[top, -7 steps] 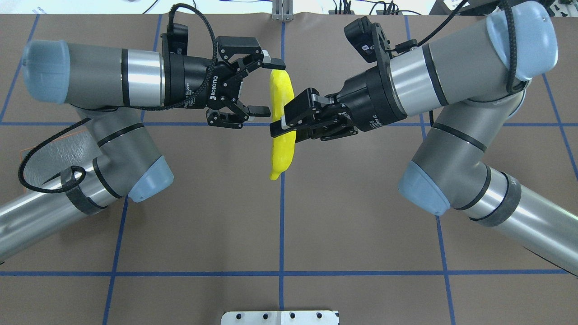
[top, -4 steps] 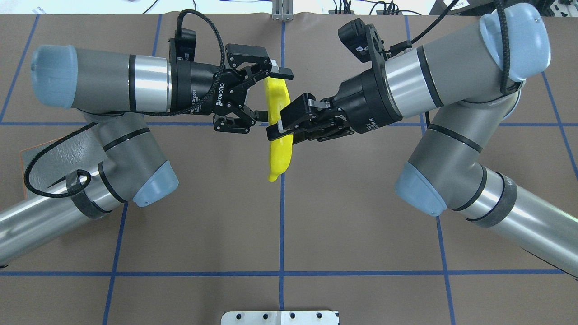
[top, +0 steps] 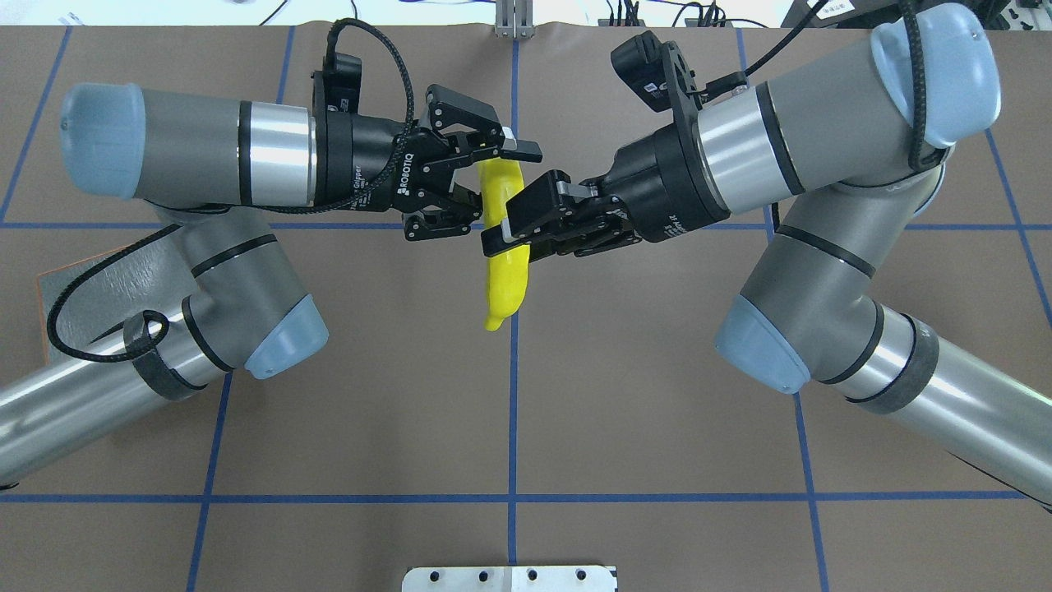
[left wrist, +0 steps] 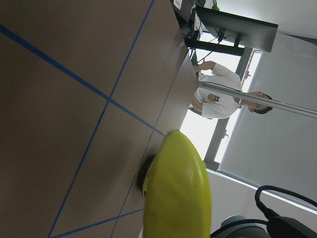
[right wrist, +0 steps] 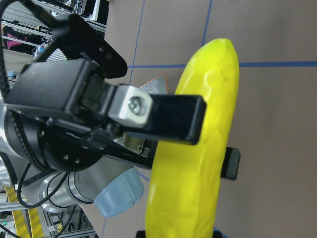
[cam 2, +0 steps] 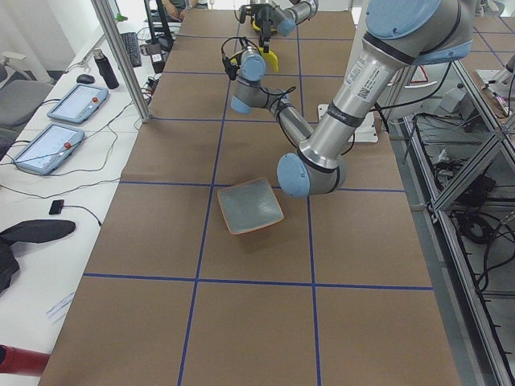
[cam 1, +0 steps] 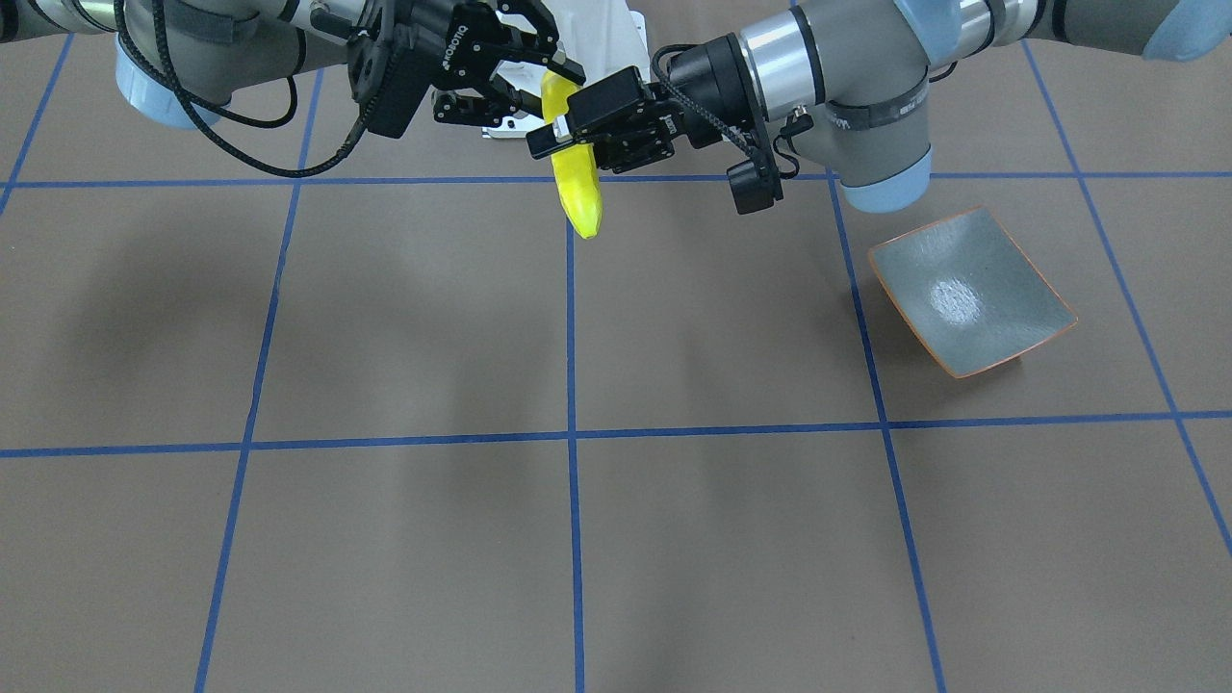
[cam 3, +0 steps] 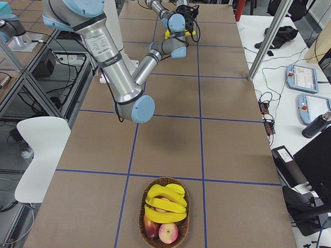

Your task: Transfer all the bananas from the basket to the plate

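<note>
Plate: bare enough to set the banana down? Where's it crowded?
The plate holds nothing: all the dish inside its orange rim is free. Crowded: around the banana, hemmed by the left pincer and right pincer, and the basket, already full.

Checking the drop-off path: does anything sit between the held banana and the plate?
Nothing visible on the table does; only the left arm's own elbow hangs between the banana and the plate.

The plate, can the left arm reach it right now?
Probably yes: the plate lies bare on the left arm's side, close by its elbow, but the left gripper is out at the banana that the right gripper holds.
</note>
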You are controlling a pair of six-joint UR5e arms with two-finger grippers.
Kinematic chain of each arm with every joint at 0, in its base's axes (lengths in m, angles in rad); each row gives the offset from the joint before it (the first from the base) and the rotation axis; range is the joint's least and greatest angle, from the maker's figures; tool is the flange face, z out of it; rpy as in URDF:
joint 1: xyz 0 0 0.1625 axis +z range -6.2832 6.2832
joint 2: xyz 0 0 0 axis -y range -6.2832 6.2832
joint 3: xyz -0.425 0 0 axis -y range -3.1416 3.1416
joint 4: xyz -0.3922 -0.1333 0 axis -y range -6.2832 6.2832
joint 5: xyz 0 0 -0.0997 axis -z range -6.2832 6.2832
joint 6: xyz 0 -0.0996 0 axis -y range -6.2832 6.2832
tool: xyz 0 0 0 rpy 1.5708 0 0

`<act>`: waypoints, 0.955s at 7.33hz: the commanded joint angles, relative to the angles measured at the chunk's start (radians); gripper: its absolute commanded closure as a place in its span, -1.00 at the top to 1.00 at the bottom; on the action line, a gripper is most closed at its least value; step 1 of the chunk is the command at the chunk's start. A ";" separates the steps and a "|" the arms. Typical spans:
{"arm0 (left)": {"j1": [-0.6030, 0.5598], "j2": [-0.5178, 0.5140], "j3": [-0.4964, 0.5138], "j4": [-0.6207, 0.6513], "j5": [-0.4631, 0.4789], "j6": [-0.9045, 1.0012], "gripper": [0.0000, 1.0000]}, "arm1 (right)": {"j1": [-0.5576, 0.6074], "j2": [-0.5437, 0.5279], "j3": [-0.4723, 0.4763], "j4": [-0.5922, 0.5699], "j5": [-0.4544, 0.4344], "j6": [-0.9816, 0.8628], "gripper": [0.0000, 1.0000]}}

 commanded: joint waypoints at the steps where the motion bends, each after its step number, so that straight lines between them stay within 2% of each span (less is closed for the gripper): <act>1: 0.000 0.004 -0.005 0.006 -0.003 -0.001 -1.00 | -0.002 0.008 -0.009 -0.002 -0.002 -0.023 0.74; 2: 0.000 0.010 -0.009 0.006 -0.004 0.000 -1.00 | 0.000 0.007 -0.008 -0.001 0.000 -0.041 1.00; 5: -0.005 0.018 -0.018 0.006 -0.022 0.003 -1.00 | 0.023 -0.005 0.001 0.002 0.027 -0.054 1.00; 7: -0.073 0.115 -0.044 -0.003 -0.126 0.079 -1.00 | 0.115 -0.051 0.003 0.004 0.127 -0.055 1.00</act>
